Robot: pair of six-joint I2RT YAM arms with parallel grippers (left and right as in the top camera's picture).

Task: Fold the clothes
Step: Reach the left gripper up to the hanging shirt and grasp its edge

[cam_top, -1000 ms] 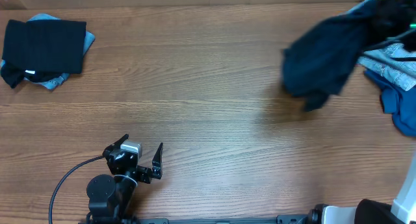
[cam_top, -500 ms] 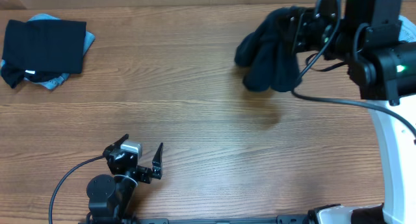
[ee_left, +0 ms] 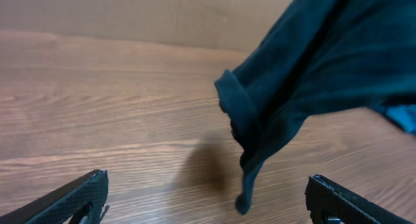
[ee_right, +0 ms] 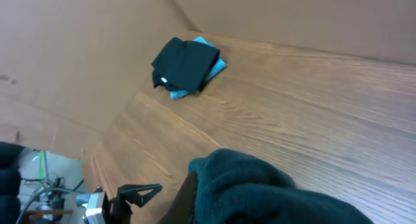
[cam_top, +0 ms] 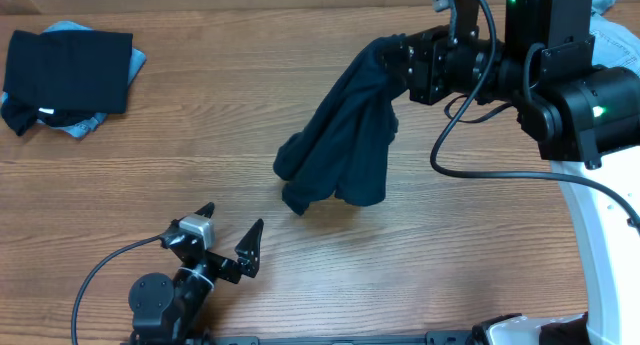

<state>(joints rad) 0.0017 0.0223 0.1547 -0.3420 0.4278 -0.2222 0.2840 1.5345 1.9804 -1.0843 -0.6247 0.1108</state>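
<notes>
**Right gripper (cam_top: 398, 63) pinched on shirt, swinging it out over mid-table**

Change over the last second: the shirt (cam_top: 340, 145) was a blur at the far right edge by the pile (cam_top: 615, 35). Half a second ago it was balled up at the back of the table. Now it hangs long from the grip, trailing down and left toward the middle of the table (cam_top: 200, 155). Its low end is at or just above the wood; I cannot tell if it touches. The right wrist view shows a wad of cloth under the camera, with the fingers buried in it.

Meaning, as judged: the pick from the pile is done and the carry is nearly done. The shirt is not yet laid or spread, and no fold has started. The next need is for the left gripper to take hold of the hanging shirt.

Pose: the right arm reaches in from the right along the back of the table, wrist pointing left and raised off the surface. The left gripper (cam_top: 231, 225) sits at the near edge, jaws spread wide and holding nothing. It has tipped slightly toward the shirt, and its camera sees the hanging end ahead. The folded stack (cam_top: 68, 70), black on pale blue, lies at back left, well apart.
</notes>
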